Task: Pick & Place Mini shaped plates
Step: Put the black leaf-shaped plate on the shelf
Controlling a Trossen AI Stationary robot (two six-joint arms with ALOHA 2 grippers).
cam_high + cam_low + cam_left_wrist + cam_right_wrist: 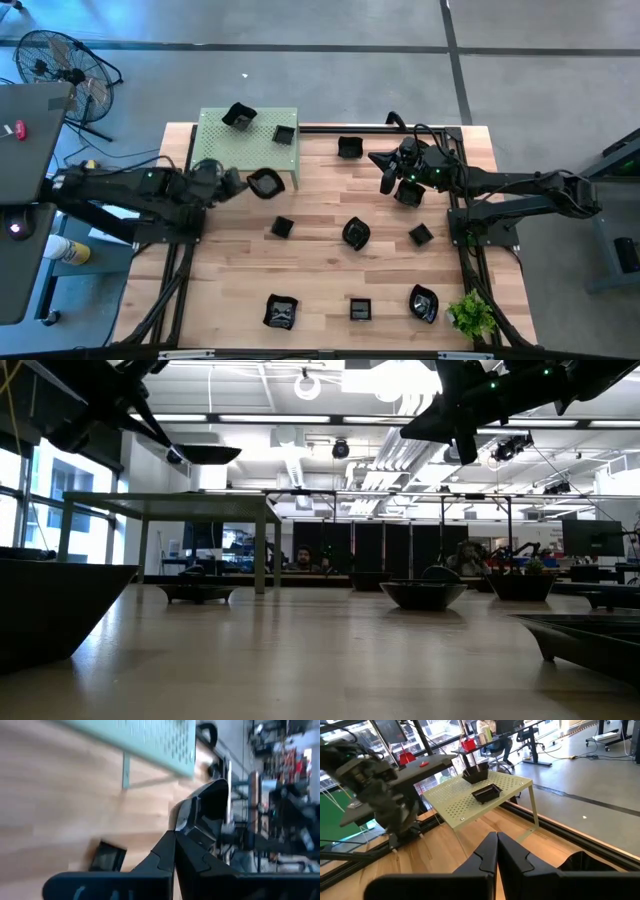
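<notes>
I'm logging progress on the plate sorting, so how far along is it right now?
Two plates already sit on the green shelf. The left gripper holds a round plate beside the shelf's front edge. The right gripper is shut, apparently empty. About nine plates, such as one, remain on the table.

From my remote seat I see the wooden table [320,270] standing on a grey concrete floor [300,25] crossed by dark seams, with a black floor fan [60,65] off one corner. Looking level across it, I get an open hall with bright ceiling lights [400,380], exposed ducts, tall windows [50,490] to one side and what may be desks with seated people far back.
</notes>
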